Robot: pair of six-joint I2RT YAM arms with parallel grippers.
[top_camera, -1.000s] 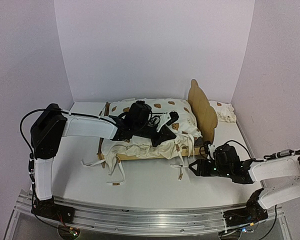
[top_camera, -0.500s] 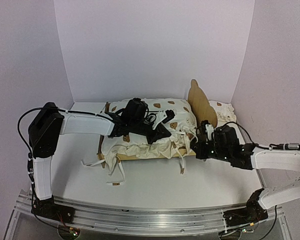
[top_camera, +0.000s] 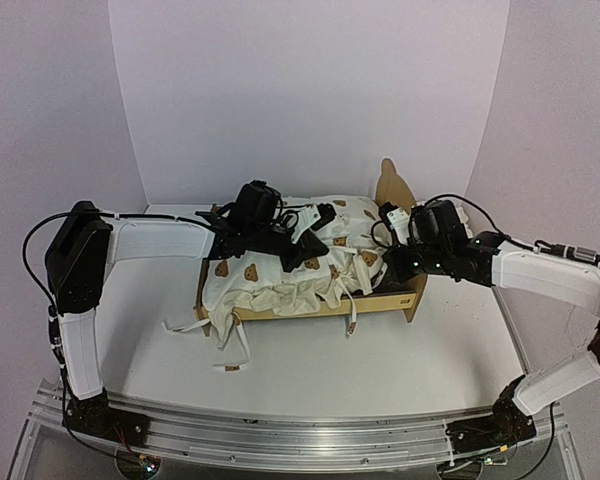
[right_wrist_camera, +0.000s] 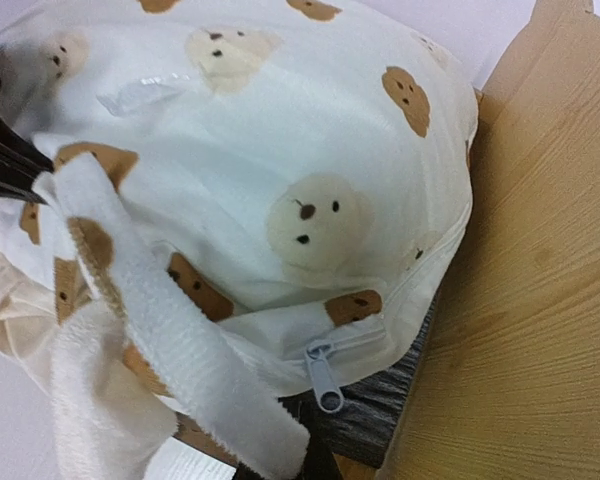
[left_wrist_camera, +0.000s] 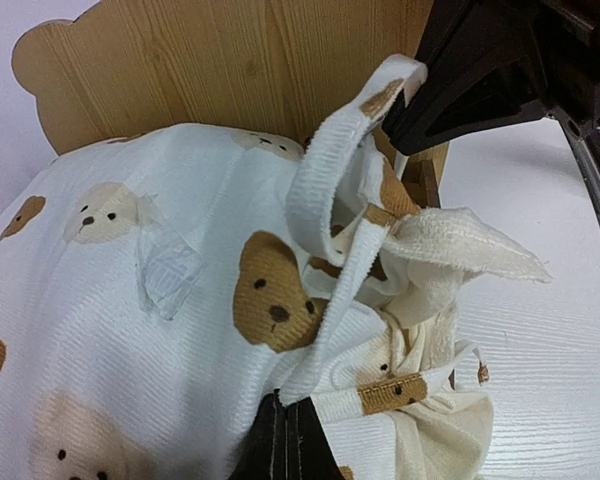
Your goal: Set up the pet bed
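Top external showed the cushion [top_camera: 265, 285] atop the pet bed [top_camera: 386, 187]. Both left gripper [left_wrist_camera: 283, 442] and right gripper [right_wrist_camera: 312, 466] clamped its tie string [left_wrist_camera: 325, 330].

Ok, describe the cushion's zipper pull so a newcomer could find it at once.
Start at the pet bed's wooden headboard. Beside it bulges the bear-print cushion; on its lower seam hangs the zipper pull, the only small hard grey tab among soft fabric ties.

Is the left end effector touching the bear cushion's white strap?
Touching. The left wrist view shows the left end effector shut on the strap, which disappears between its jaws.
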